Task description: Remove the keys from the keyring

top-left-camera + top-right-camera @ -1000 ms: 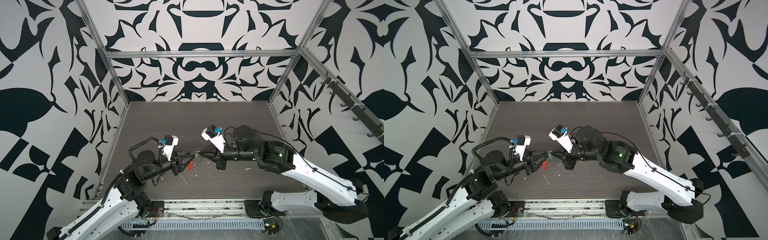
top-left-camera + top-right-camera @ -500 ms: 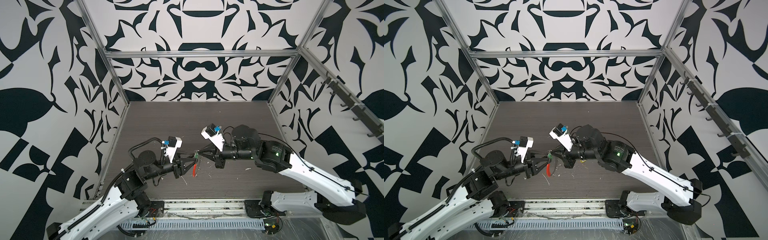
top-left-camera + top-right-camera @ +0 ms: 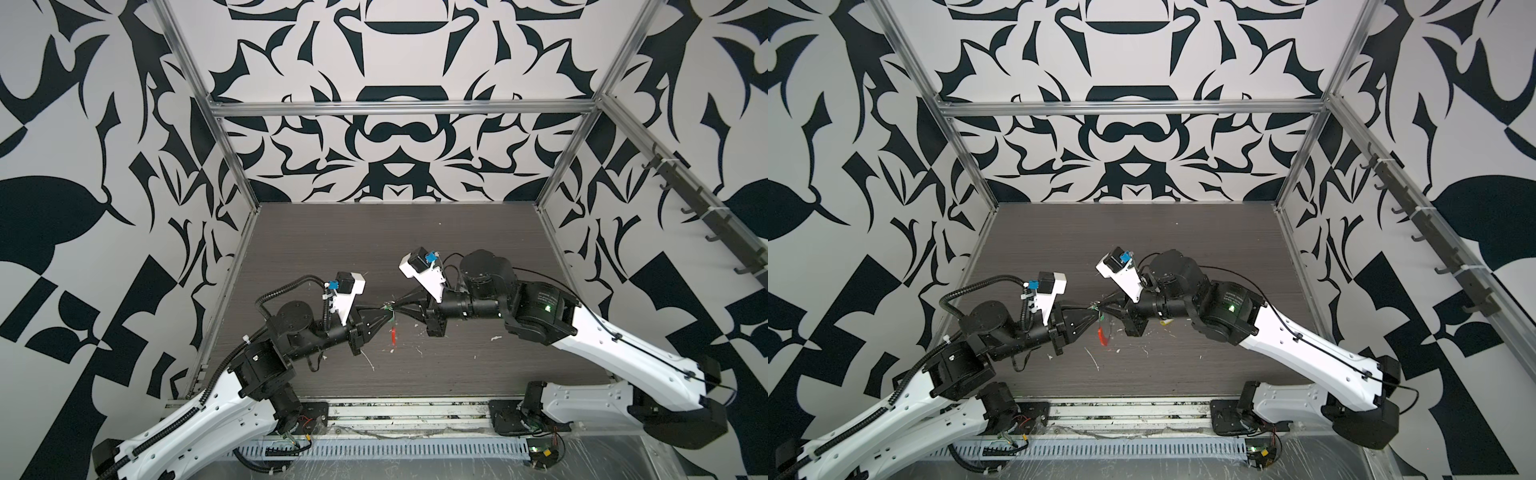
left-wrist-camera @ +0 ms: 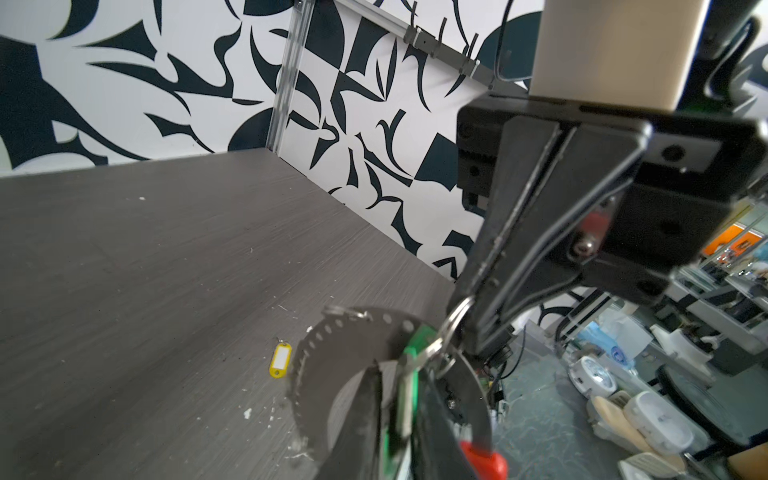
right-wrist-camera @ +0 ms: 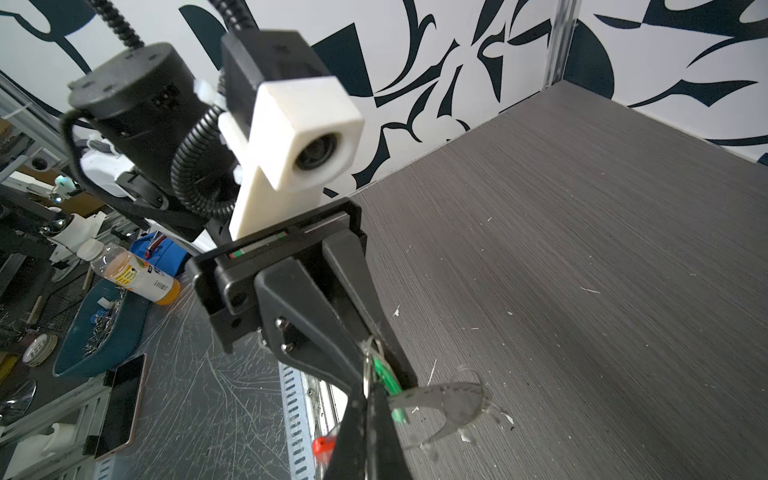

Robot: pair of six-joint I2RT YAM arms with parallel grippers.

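Both grippers meet tip to tip above the middle of the table. My left gripper (image 3: 385,311) (image 4: 397,415) is shut on the green key (image 4: 411,361) (image 5: 386,378). The right gripper (image 3: 397,308) (image 5: 370,415) is shut on that key's small silver loop (image 4: 454,324). The keyring (image 4: 332,353) (image 5: 455,397) is threaded there. It hangs blurred below the tips, its red sleeve (image 3: 392,336) (image 3: 1101,335) lowest. The yellow key (image 4: 280,360) lies loose on the table, apart from the ring.
White flecks (image 3: 368,359) are scattered over the dark table (image 3: 374,249). Patterned walls close in three sides, and a rail of hooks (image 3: 706,216) runs along the right one. Beyond the front edge are a blue tray (image 5: 99,332), a bottle (image 5: 137,278) and a phone (image 5: 120,403).
My left gripper has shut on the green key. The keyring's red sleeve has swung from beside the left fingers to hang straight down.
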